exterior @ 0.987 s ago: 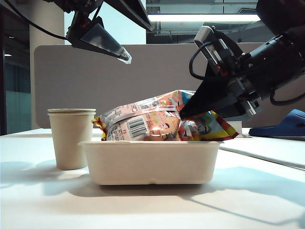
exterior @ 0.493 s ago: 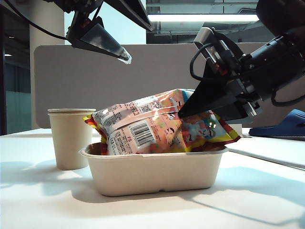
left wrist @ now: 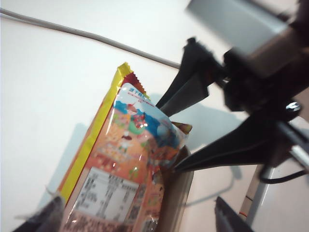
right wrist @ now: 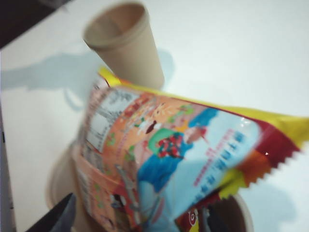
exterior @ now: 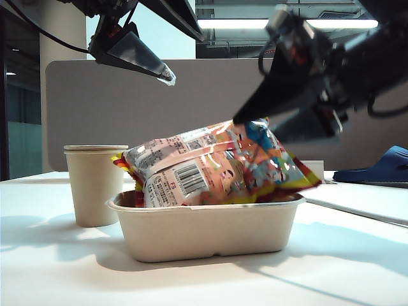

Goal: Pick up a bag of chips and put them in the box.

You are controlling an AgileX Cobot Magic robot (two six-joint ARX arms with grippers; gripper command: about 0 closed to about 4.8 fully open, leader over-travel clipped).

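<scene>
We see the bag of chips (exterior: 213, 167) lying tilted in the box (exterior: 207, 226), its far end propped over the rim, on the white tabletop (exterior: 331, 268). The right pincer (exterior: 258, 121) hangs just above the bag's raised end, prongs spread, gripping nothing; from its own wrist camera the bag (right wrist: 164, 159) fills the view. The left pincer (exterior: 167, 75) hangs high above, well apart, prongs wide and empty. A paper cup (exterior: 95, 185) stands beside the box.
</scene>
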